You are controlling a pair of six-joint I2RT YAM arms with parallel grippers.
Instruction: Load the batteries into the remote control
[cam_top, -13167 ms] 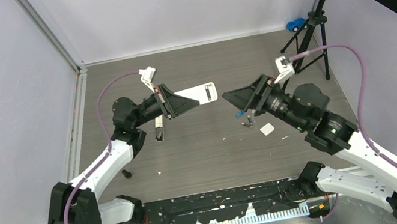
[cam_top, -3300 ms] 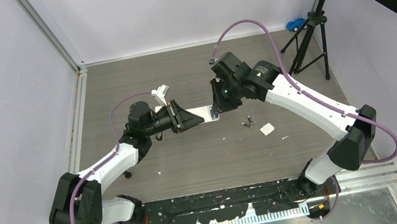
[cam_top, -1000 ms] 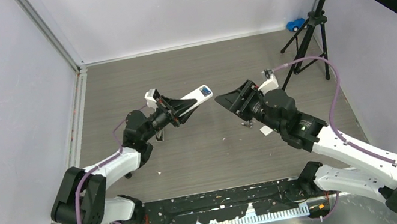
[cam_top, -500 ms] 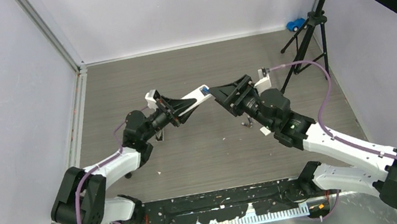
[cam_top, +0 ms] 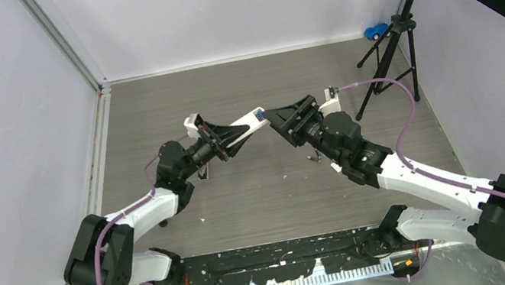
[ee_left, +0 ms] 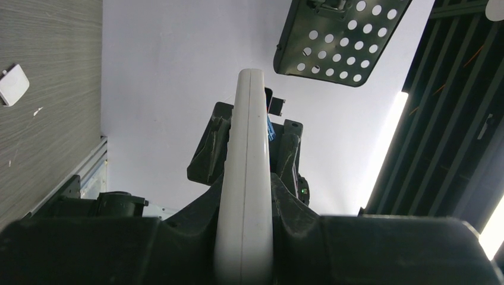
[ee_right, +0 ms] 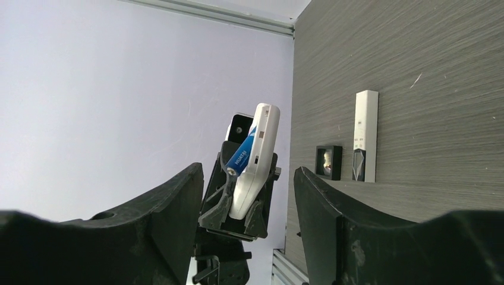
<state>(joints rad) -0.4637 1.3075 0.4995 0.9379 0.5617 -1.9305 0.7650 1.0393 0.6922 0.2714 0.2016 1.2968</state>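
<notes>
Faintly, white lettering — unreadable — marks the battery (ee_right: 241, 155).

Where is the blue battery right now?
In the right wrist view, the blue battery sits tilted in the white remote, held up in the air by the left claw, straight ahead of the open right claw.

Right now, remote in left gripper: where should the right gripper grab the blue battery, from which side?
Across the barrel of the battery, near its raised silvery end, coming from the open compartment side of the remote. It sits tilted: one end tucked in, the other standing clear, so likely only that part is free. The right gripper is open, facing it.
</notes>
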